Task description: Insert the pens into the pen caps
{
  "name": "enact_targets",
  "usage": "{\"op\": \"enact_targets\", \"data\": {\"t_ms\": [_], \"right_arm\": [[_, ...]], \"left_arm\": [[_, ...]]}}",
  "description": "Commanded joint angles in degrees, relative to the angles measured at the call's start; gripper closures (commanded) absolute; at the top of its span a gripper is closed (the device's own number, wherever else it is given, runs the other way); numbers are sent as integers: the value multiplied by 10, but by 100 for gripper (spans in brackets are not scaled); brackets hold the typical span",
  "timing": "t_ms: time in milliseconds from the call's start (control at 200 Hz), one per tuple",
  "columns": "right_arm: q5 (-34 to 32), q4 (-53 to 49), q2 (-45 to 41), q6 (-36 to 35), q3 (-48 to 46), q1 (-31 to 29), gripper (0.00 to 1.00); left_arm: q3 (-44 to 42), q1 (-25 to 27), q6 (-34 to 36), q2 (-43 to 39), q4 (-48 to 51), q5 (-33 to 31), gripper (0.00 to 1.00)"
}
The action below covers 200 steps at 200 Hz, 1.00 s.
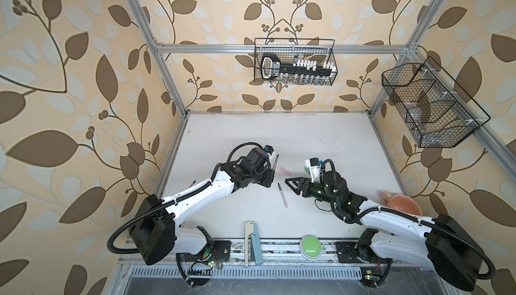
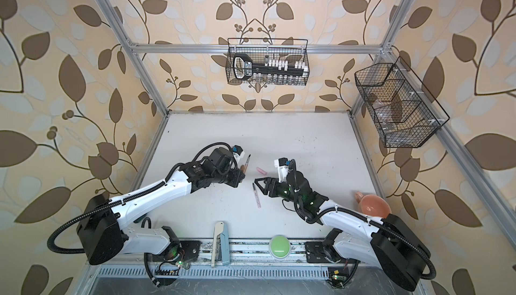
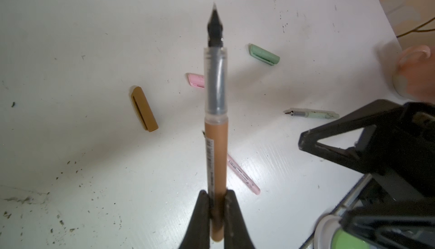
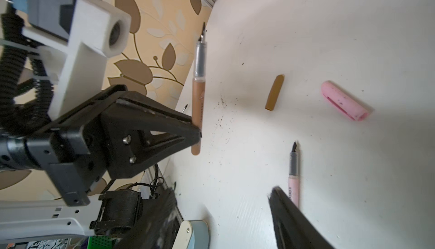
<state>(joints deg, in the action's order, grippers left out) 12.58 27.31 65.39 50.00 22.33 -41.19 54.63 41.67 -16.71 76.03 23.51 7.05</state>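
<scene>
White speckled table, tan leafy wallpaper around. We can't read the label on the brown pen; left gripper pinches that pen, right gripper gapes.

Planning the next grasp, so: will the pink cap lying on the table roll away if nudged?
Probably only slightly: the pink cap is a rounded tube, but the clip along its side should stop a full roll. Small and hollow-looking, it is likely light and may skid on the smooth white table. It looks stiff enough to pinch.
</scene>
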Motion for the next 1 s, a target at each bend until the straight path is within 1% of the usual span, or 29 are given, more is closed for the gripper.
{"op": "enact_targets", "data": {"t_ms": [0,65,185,305,435,630,795,870,995], "right_arm": [[27,92,20,26,21,9,37],[35,116,34,31,27,13,39],[37,138,65,43,42,19,43],[53,192,102,66,50,24,47],[56,201,137,68,70,24,48],[74,245,183,90,91,33,55],[88,252,211,96,108,32,63],[90,248,220,95,112,30,64],[96,247,230,95,111,30,70]], "left_arm": [[3,3,-2,-8,-19,38,98],[2,3,-3,-10,-18,40,98],[-1,3,-10,-19,-30,64,99],[-4,3,-15,-25,-35,73,98],[-8,3,-18,-31,-40,83,98],[-8,4,-16,-33,-36,85,98],[-5,4,-10,-33,-29,81,98],[-5,4,-10,-33,-27,79,98],[-3,4,-8,-28,-22,78,98]]}}
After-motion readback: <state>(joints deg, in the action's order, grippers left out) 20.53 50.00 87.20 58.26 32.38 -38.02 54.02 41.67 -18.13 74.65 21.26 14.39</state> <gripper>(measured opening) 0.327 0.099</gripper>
